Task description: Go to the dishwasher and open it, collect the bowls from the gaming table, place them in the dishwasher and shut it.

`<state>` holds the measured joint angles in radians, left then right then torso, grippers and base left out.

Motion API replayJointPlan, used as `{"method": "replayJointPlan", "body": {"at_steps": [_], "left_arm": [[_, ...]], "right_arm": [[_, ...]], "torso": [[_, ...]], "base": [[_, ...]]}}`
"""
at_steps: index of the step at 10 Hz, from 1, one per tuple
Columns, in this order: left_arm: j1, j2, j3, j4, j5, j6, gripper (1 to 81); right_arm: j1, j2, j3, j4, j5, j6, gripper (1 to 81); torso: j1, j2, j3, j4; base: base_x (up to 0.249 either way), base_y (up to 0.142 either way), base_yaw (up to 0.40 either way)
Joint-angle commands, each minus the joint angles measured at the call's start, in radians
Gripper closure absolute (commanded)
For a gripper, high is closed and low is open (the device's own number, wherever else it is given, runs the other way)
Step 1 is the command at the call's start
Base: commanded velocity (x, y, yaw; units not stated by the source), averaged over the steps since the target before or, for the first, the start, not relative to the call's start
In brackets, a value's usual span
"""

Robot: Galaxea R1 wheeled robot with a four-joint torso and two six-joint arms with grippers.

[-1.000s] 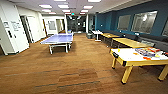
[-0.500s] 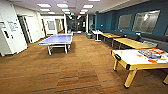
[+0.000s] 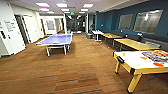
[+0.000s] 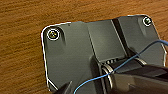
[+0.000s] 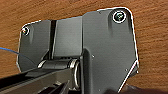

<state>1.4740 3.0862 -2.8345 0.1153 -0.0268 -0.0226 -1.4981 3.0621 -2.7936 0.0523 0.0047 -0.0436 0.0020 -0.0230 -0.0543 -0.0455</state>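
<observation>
Gaming table (image 3: 140, 65), white-topped, with orange bowls (image 3: 158, 64) near its right edge; blue ping-pong table (image 3: 55, 40) stands well apart; tool states cannot be told

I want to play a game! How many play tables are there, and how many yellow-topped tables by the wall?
blue table-tennis table: 1
gaming table: 1
yellow-topped tables: 2
Total: 4
</observation>
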Motion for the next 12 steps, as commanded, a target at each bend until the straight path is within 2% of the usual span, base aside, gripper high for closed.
{"method": "replayJointPlan", "body": {"at_steps": [1, 8, 12], "left_arm": [[-0.050, 0.003, 0.000, -0.008, 0.054, 0.001, 1.0], [-0.050, 0.002, 0.000, -0.006, 0.054, 0.003, 1.0], [-0.050, -0.001, 0.000, -0.009, 0.054, 0.001, 1.0]], "right_arm": [[0.049, 0.003, 0.003, 0.004, -0.054, -0.004, 1.0], [0.049, 0.003, 0.002, 0.006, -0.054, -0.004, 1.0], [0.052, 0.009, 0.003, 0.006, -0.054, -0.002, 1.0]], "torso": [[0.000, 0.000, 0.000, 0.000], [0.000, 0.000, 0.000, 0.000], [0.001, 0.000, 0.000, 0.000]], "base": [[0.261, 0.000, 0.000], [0.254, 0.000, 0.000], [0.134, 0.000, 0.000]]}}
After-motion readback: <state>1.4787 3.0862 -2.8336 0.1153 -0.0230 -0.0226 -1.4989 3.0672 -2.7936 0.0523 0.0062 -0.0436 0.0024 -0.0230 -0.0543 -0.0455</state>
